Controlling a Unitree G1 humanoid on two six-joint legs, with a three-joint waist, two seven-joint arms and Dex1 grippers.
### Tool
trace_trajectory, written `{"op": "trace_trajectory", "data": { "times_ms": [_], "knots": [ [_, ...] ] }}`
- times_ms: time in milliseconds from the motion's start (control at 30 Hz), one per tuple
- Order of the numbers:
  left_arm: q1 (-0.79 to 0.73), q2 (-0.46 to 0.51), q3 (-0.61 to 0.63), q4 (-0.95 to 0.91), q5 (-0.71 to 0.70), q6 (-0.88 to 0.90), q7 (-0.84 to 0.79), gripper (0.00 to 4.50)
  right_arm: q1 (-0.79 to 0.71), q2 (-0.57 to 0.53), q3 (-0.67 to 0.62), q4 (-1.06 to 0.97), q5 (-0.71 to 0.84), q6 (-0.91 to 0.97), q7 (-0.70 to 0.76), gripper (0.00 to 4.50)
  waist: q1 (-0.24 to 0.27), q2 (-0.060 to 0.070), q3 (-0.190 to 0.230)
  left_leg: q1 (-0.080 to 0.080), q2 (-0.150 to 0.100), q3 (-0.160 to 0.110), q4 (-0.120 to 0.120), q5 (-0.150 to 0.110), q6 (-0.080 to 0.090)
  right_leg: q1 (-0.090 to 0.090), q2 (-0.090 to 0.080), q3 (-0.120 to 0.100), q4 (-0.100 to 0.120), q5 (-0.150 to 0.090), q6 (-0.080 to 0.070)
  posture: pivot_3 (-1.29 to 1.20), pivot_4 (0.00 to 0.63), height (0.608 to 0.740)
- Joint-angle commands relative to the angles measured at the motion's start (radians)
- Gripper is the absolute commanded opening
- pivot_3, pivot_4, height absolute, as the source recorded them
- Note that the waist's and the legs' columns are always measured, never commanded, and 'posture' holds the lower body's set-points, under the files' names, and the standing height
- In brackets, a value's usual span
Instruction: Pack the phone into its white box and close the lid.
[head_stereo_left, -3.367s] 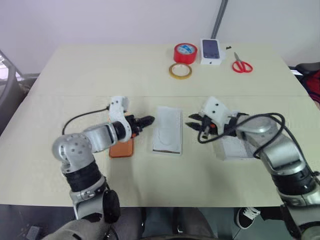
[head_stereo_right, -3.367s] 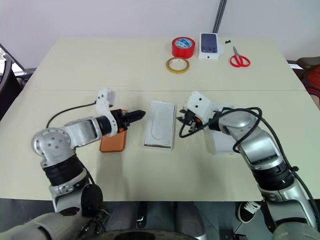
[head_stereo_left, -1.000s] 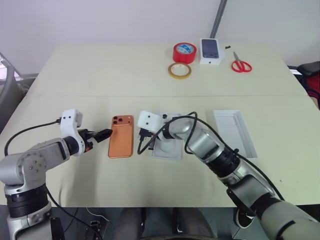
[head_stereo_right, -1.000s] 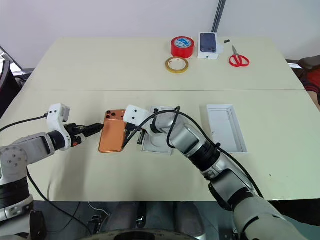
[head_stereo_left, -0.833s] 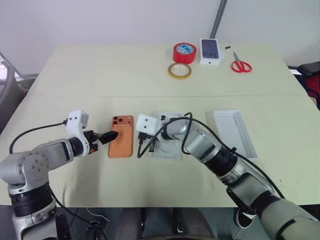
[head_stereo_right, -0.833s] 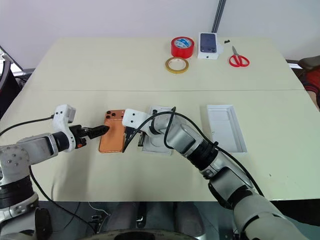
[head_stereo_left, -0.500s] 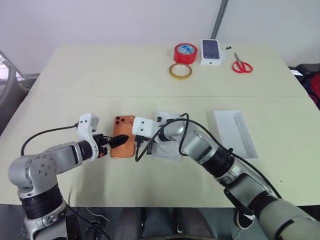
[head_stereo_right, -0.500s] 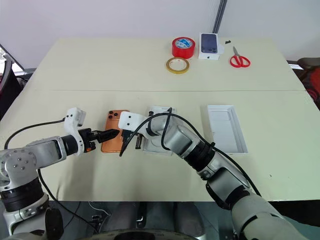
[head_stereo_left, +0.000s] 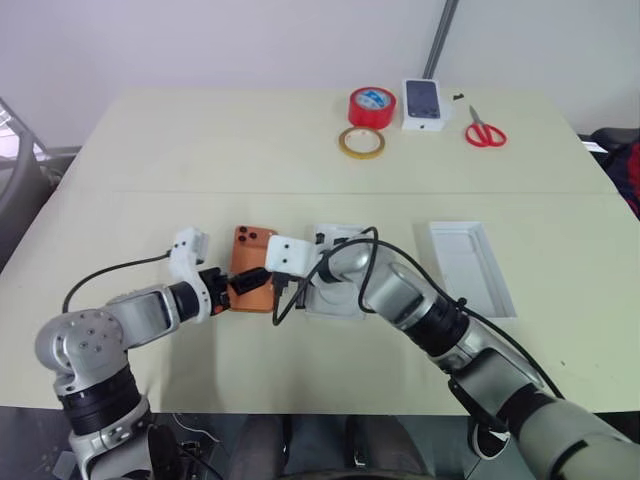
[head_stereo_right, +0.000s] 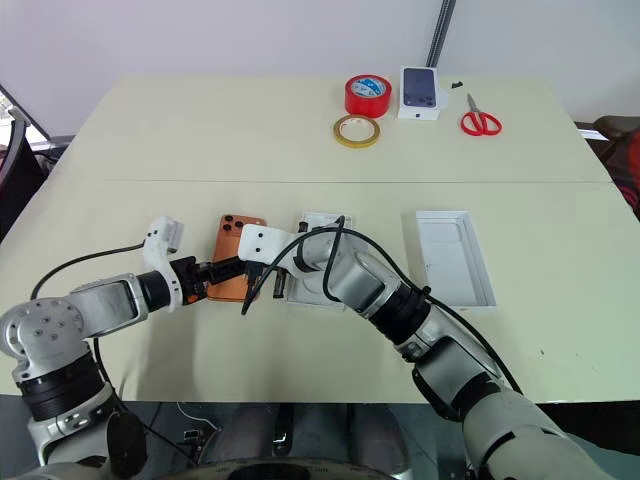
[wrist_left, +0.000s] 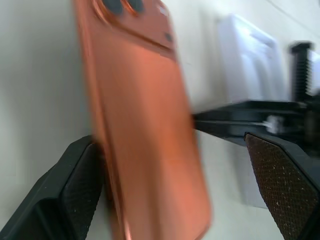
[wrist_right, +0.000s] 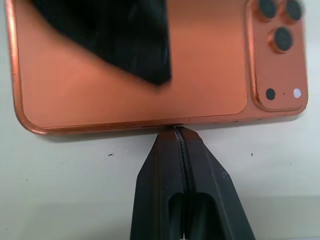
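left eye view: the left arm reaches in low over the cream worktop (head_stereo_left: 150, 170) from the near left, forearm angled toward the centre, and the left gripper (head_stereo_left: 249, 281) has its jaws spread wide around the near end of the phone (head_stereo_left: 253, 268); in the left wrist view one finger (wrist_left: 75, 192) sits at the phone's outer long edge and the other lies on the far side of it, the phone between them. the right arm stretches across from the near right, elbow bent, wrist over the middle of the worktop, and the right gripper (wrist_right: 176, 131) has its jaws pressed together, their joined tips touching the phone's long edge. the phone lies back up, camera block at the far end, just left of the white box (head_stereo_left: 338, 290) with a phone-shaped recess, which is partly covered by the right wrist. farther right lies the box's lid (head_stereo_left: 472, 268), open side up, nothing in it. at the far edge sit a red tape roll (head_stereo_left: 371, 105), a yellowish tape ring (head_stereo_left: 360, 142), a printed phone box (head_stereo_left: 424, 104) and red scissors (head_stereo_left: 485, 131).
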Motion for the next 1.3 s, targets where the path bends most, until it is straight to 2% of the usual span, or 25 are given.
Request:
{"op": "trace_trajectory", "data": {
  "times_ms": [33,167,400,500,600,767,867,933,1033,1067,1200,1300],
  "knots": [
    [-0.023,-0.007,-0.012,-0.001,-0.066,0.009,0.025,4.47,0.002,0.011,0.000,-0.026,-0.003,-0.015,0.006,0.00,-0.003,0.000,0.000,0.000,0.000,0.000,0.000,0.000,0.000,0.000,0.000,0.000,0.000,0.000,0.000,0.00,0.150,0.740],
    [-0.030,0.002,0.005,0.015,-0.067,0.009,0.055,4.47,0.004,0.010,-0.001,-0.028,-0.005,-0.015,0.008,0.00,-0.005,0.000,0.000,0.000,0.000,0.000,-0.001,0.000,0.000,-0.001,0.000,0.000,0.000,0.000,0.000,0.00,0.150,0.740],
    [-0.054,-0.017,0.119,0.078,-0.058,0.009,0.110,4.47,0.009,0.005,-0.002,-0.032,-0.007,-0.014,0.008,0.00,-0.005,0.000,0.000,0.000,0.000,0.000,-0.001,0.000,-0.001,-0.001,0.000,0.000,0.000,0.000,0.000,0.00,0.150,0.740],
    [-0.059,-0.028,0.157,0.091,-0.070,0.009,0.127,3.62,0.009,0.003,-0.004,-0.039,-0.007,-0.011,0.010,0.00,-0.005,0.000,0.000,0.000,0.000,0.000,-0.001,0.000,-0.001,-0.001,0.000,0.000,0.000,0.000,0.000,0.00,0.150,0.740],
    [-0.051,-0.031,0.160,0.094,-0.089,0.009,0.137,2.13,0.009,-0.004,-0.008,-0.055,-0.006,-0.006,0.014,0.00,-0.004,0.000,0.000,0.000,0.000,0.000,-0.001,0.000,-0.001,-0.001,0.000,0.000,0.000,0.000,0.000,0.00,0.150,0.740],
    [-0.038,-0.043,0.157,0.101,-0.116,0.009,0.161,2.13,0.012,-0.021,-0.021,-0.091,-0.005,0.004,0.019,0.00,-0.003,-0.001,0.000,0.000,0.000,0.000,-0.001,0.000,-0.001,-0.001,0.000,0.000,0.000,0.000,0.000,0.00,0.150,0.740],
    [-0.051,-0.061,0.204,0.115,-0.140,0.009,0.180,2.13,0.019,-0.043,-0.044,-0.149,0.005,0.026,0.026,0.00,-0.003,-0.001,0.001,-0.001,0.000,0.000,-0.001,0.000,-0.001,-0.001,0.000,0.000,0.000,0.000,0.000,0.00,0.150,0.740],
    [-0.057,-0.070,0.236,0.115,-0.153,0.009,0.183,1.59,0.025,-0.060,-0.076,-0.201,0.019,0.057,0.029,0.00,-0.003,-0.001,0.001,-0.001,0.000,0.000,-0.001,0.001,-0.001,-0.001,0.000,0.000,0.000,0.000,0.000,0.00,0.150,0.740],
    [-0.065,-0.081,0.265,0.117,-0.177,0.008,0.197,0.33,0.033,-0.080,-0.130,-0.265,0.039,0.109,0.021,0.00,0.000,-0.002,0.000,-0.001,0.000,0.000,-0.001,0.001,-0.001,-0.002,0.000,0.000,0.000,0.000,0.000,0.00,0.150,0.740],
    [-0.072,-0.086,0.276,0.123,-0.192,0.008,0.206,0.15,0.036,-0.088,-0.159,-0.291,0.054,0.131,0.021,0.00,-0.001,-0.002,0.000,-0.001,0.000,0.000,-0.001,0.001,-0.001,-0.001,0.000,0.000,0.000,0.000,0.000,0.00,0.150,0.740],
    [-0.109,-0.105,0.307,0.151,-0.275,-0.024,0.256,0.15,0.079,-0.151,-0.270,-0.402,0.119,0.160,0.040,0.00,0.002,-0.002,0.001,-0.001,0.000,0.000,-0.002,0.001,-0.001,-0.001,0.000,0.000,0.000,0.000,0.000,0.00,0.150,0.740],
    [-0.155,-0.125,0.302,0.175,-0.393,-0.081,0.333,0.15,0.166,-0.206,-0.410,-0.489,0.215,0.116,0.063,0.00,0.007,-0.004,0.002,-0.001,0.000,0.000,-0.001,0.000,-0.001,-0.001,0.000,0.000,-0.001,0.000,0.000,0.00,0.150,0.740]
  ]
}}
